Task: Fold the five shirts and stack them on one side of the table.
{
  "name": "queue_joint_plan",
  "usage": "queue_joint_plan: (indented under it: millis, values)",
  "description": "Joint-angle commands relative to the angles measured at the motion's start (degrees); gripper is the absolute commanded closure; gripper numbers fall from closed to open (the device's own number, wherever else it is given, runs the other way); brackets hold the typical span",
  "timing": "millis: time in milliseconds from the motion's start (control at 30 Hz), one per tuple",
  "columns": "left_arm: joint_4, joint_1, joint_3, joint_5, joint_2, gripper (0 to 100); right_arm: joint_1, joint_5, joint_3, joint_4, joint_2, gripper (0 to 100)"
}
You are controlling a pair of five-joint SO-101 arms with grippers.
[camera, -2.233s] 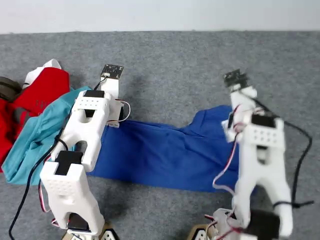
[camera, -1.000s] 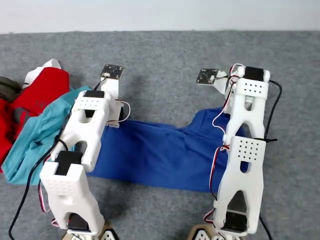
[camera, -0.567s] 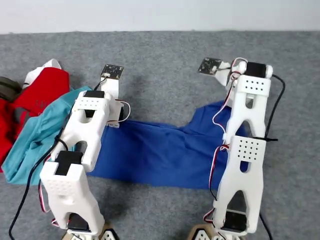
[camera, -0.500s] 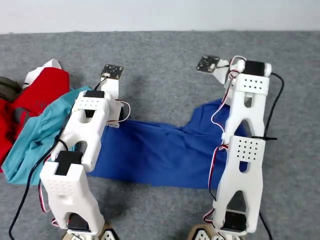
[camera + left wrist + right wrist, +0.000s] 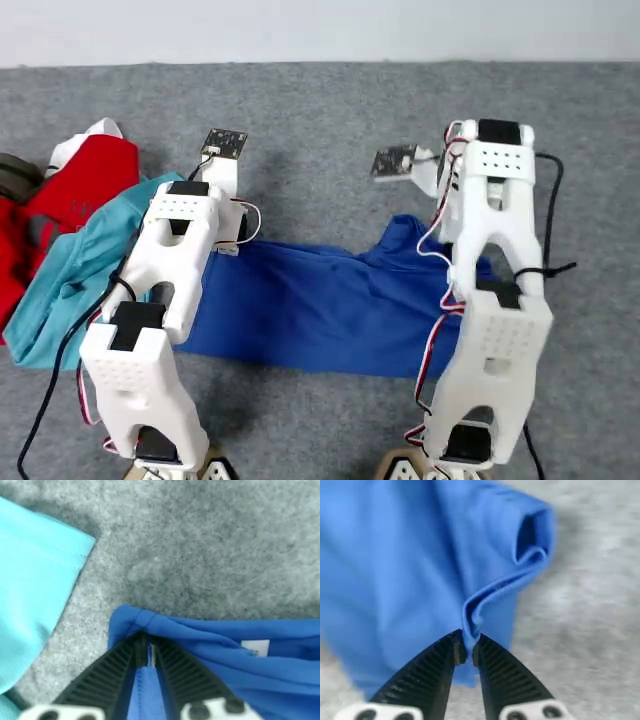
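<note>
Your right arm has swung toward 9 o'clock since half a second ago, pulling 3 o'clock end of royal-blue cotton shirt [image 5: 320,310] with it. Right gripper [image 5: 466,647]: jaws pinched tight on raised fold of blue fabric. Left gripper [image 5: 145,645]: jaws clamped on shirt's hem corner at 9 o'clock end. Blue shirt stretches across centre of grey felt-covered table [image 5: 330,110]. Crumpled teal shirt [image 5: 55,285] at 9 o'clock touches red shirt [image 5: 85,180] at 10 o'clock.

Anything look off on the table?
The blue shirt is bunched and ridged where the right gripper pinches it, not flat. The red shirt and teal shirt lie heaped unfolded off to one side.
</note>
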Motion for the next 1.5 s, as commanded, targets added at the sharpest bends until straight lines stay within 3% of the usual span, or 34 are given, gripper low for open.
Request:
queue_joint_plan:
  millis: [0, 333, 600, 800, 967, 1133, 1267, 1467]
  values:
    - [-0.35, 0.35, 0.04, 0.09, -0.26, 98, 1.1, 5.45, 11.16, 1.01, -9.27, 98.7]
    - [-0.35, 0.35, 0.04, 0.09, -0.26, 98, 1.01, 9.58, 43.08, -17.01, -19.38, 98.8]
    - [-0.35, 0.35, 0.04, 0.09, -0.26, 98, 1.19, 9.05, 56.09, -27.38, -24.48, 96.9]
    - [-0.35, 0.35, 0.04, 0.09, -0.26, 98, 1.19, -4.66, 57.58, -30.02, -29.58, 80.1]
    - [-0.26, -0.09, -0.31, 0.26, -0.35, 98, 0.57, -6.59, 57.76, -22.11, -39.16, 79.1]
    - [1.14, -0.18, -0.84, 0.35, -0.97, 98, 0.04, -14.51, 57.85, -14.73, -48.84, 79.1]
    - [9.14, -0.53, -7.25, 0.35, -0.97, 98, 0.13, -18.55, 57.93, -14.81, -52.79, 79.3]
    - [24.0, -8.44, -16.22, 0.44, 2.29, 97, 0.04, -26.02, 57.93, -18.07, -51.65, 79.3]
